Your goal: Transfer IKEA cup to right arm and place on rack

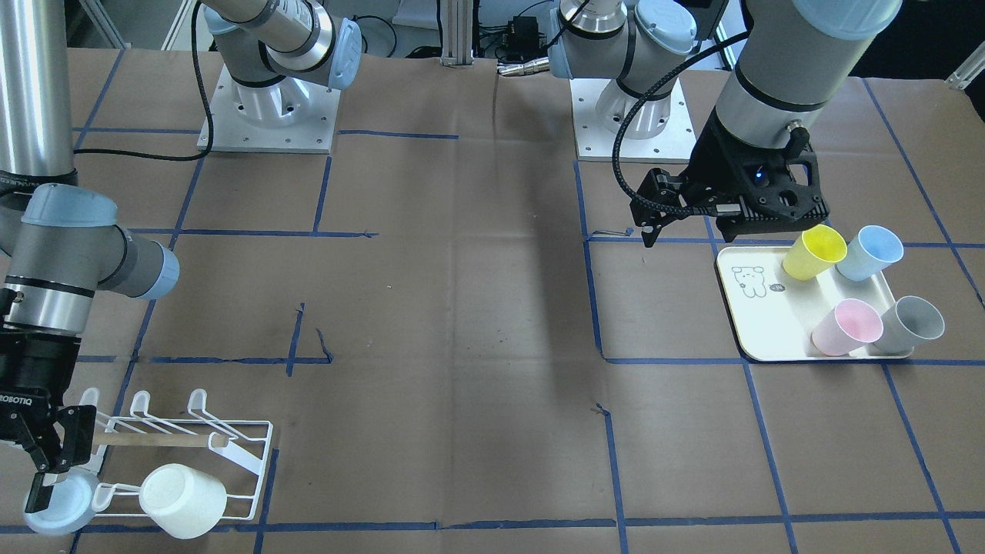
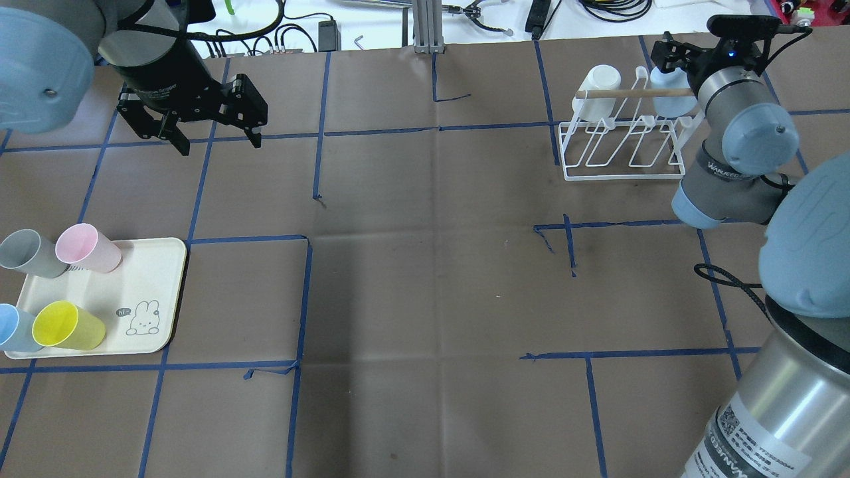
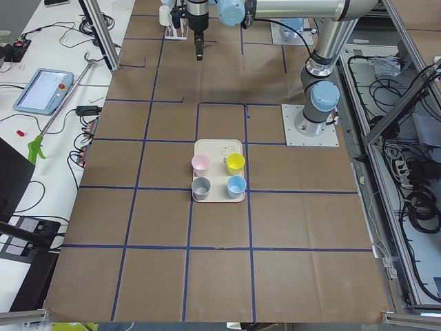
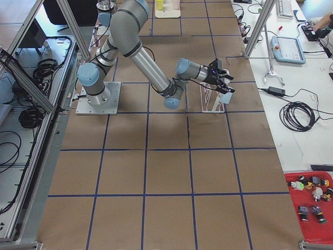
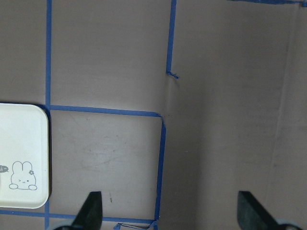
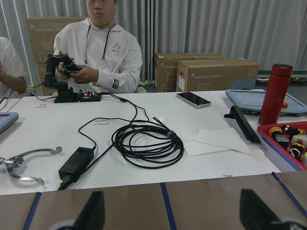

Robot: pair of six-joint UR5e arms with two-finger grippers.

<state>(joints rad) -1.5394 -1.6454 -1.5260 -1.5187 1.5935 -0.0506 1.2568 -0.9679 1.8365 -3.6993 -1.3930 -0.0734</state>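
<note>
Front-facing view: the right gripper [image 1: 54, 469] is at lower left, at the end of the rack [image 1: 254, 454]. The pale blue cup [image 1: 61, 504] sits right under it. One finger overlaps the cup's rim, and I can't tell whether they touch. My worry is that a sideways pull-out could snag that rim and drag the cup off the end prong, or shift the light wire rack. A white cup [image 1: 185, 500] hangs just beside it, leaving little room on that side. At right, the left gripper [image 1: 692, 219] hangs high over bare table beside the tray [image 1: 758, 331], well away from the yellow cup [image 1: 814, 252]. A careless descent could tip that cup.

Overhead view: at upper right the pale blue cup [image 2: 667, 93] is on the rack [image 2: 597, 174] beside the wooden dowel [image 2: 624, 93]. I can't confirm that it is properly hooked. The left gripper [image 2: 219, 143], at upper left, has its jaws wide and empty.

Left side view: the tray [image 3: 219, 200] sits mid-frame with four cups on it, well apart from the rack at the top.

Right side view: the near arm reaches to the rack [image 4: 213, 101] at centre right. I can't judge the jaws from here.

Left wrist view: the left gripper [image 5: 171, 211] is spread wide over bare paper. The tray corner [image 5: 24, 143] is at left.

Right wrist view: the right gripper [image 6: 172, 213] has its jaws wide with nothing between them. It faces a bench with a coiled cable [image 6: 148, 143] and a seated person [image 6: 100, 52].
</note>
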